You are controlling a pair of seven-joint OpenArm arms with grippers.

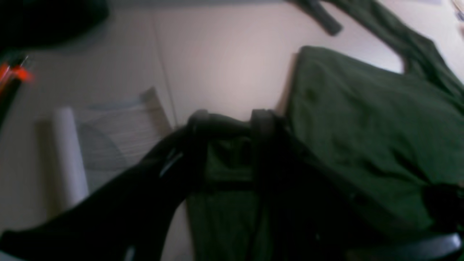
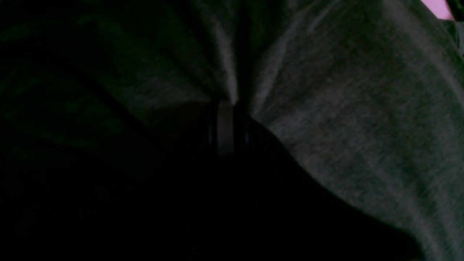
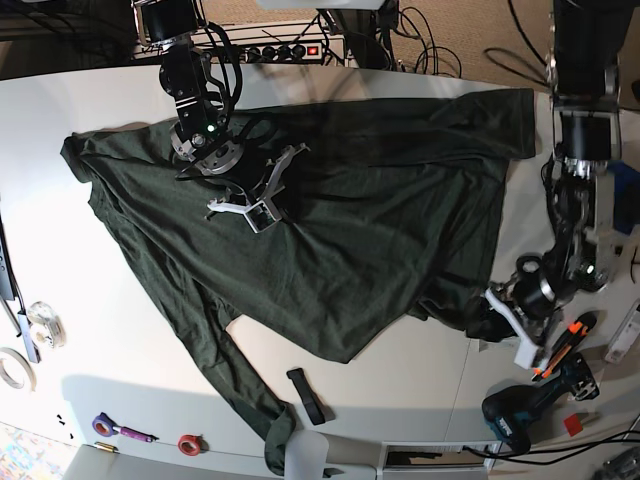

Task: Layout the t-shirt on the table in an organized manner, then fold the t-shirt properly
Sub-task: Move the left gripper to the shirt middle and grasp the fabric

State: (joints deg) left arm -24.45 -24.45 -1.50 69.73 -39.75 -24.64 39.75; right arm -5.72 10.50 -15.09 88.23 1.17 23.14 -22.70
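Observation:
A dark green t-shirt [image 3: 350, 230] lies spread but wrinkled over the white table [image 3: 90, 110], one sleeve trailing toward the front edge [image 3: 250, 400]. In the base view my right gripper [image 3: 262, 208] rests on the shirt's upper left part. Its wrist view shows the fingers [image 2: 225, 127] pressed together with cloth [image 2: 344, 108] pinched and puckering around them. My left gripper [image 3: 497, 318] is at the shirt's right lower edge. In the left wrist view, green cloth [image 1: 228, 159] bunches between its dark fingers [image 1: 197, 123], and the rest of the shirt [image 1: 362, 119] stretches away to the right.
A black strap [image 3: 308, 395] lies near the front edge. Tape rolls [image 3: 12, 370] sit at the left edge, a drill [image 3: 520, 412] and an orange-handled tool [image 3: 562, 350] at the right front. A white roll [image 1: 69, 156] lies beside the left gripper. Cables and a power strip [image 3: 290, 45] run along the back.

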